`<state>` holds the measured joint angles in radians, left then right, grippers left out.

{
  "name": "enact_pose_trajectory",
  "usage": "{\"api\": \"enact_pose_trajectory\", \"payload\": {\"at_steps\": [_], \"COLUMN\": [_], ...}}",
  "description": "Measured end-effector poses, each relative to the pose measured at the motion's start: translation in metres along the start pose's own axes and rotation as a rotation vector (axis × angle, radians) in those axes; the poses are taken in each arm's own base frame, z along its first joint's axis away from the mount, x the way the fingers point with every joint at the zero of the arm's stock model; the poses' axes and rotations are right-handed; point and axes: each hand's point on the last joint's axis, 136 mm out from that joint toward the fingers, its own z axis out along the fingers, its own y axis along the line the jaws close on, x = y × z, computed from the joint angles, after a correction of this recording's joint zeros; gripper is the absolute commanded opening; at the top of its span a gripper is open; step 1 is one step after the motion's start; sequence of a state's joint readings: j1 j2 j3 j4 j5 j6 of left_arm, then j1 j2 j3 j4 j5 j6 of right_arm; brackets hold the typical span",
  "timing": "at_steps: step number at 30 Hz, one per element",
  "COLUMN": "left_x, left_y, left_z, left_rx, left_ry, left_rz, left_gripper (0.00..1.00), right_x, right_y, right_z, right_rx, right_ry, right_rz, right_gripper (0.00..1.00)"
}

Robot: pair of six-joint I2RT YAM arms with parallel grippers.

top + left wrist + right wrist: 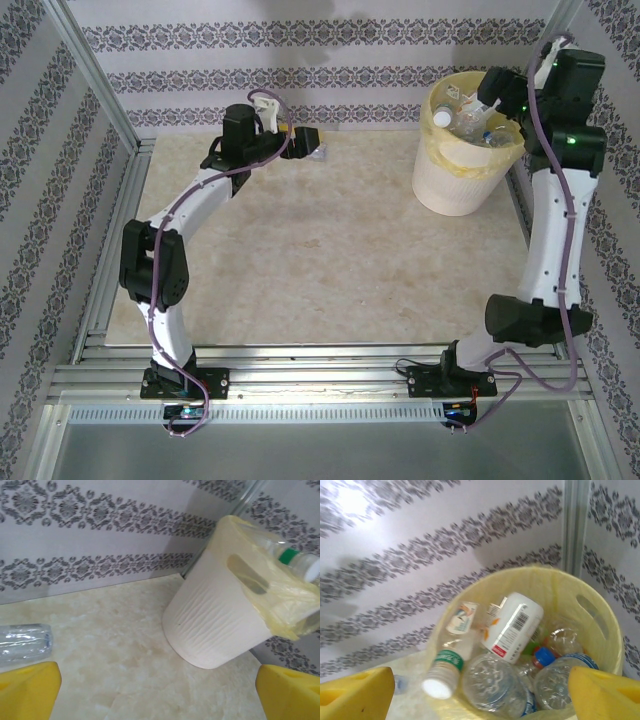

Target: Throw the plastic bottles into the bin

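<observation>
Top external view: the right gripper [492,92] hangs over the bin [450,185] in the far right corner. In its wrist view the fingers [605,690] stand wide apart with nothing between them, above the plastic bottles [512,625] piled inside. The left gripper [305,140], also fully open and empty, is near the far wall, just beside one bottle [25,644] on the table [300,260]. I judge that picking up this bottle is the step in hand. It lies on its side, its long axis about parallel to the line between the fingers. I cannot tell which end has the cap. The next move probably needs a shift toward it and a wrist turn, so the fingers close across it.
</observation>
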<state>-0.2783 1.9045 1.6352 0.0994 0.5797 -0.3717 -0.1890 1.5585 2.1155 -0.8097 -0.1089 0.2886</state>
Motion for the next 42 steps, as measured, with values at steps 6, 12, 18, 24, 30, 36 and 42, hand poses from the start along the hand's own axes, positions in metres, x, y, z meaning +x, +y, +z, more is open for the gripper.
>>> {"api": "enact_pose_trajectory", "payload": {"at_steps": [6,12,18,24,30,36,42], "left_x": [0.004,0.024,0.037,0.049,0.076,0.093,0.077], "left_y": [0.039,0.076,0.106,0.138,0.168,0.187,0.192], "left_z": [0.017,0.035,0.052,0.063,0.068,0.073,0.084], "left_rx": [-0.120,-0.230,-0.302,-0.368,-0.430,-0.476,-0.448], "left_ry": [0.083,0.191,0.253,0.263,0.279,0.277,0.193], "left_rz": [-0.073,-0.164,-0.285,-0.446,-0.587,-0.634,-0.618], "left_gripper": [1.00,1.00,1.00,1.00,1.00,1.00,0.89], "right_x": [0.002,0.017,0.028,0.034,0.042,0.055,0.066], "right_y": [0.019,0.040,0.056,0.065,0.070,0.074,0.073], "right_z": [-0.016,-0.017,-0.019,-0.020,-0.018,-0.013,-0.012], "right_rx": [-0.082,-0.145,-0.186,-0.208,-0.219,-0.231,-0.233], "right_ry": [0.012,0.063,0.095,0.112,0.132,0.166,0.192], "right_rz": [-0.005,-0.021,-0.036,-0.055,-0.071,-0.077,-0.079], "right_gripper": [0.92,0.92,0.92,0.93,0.93,0.93,0.93]}}
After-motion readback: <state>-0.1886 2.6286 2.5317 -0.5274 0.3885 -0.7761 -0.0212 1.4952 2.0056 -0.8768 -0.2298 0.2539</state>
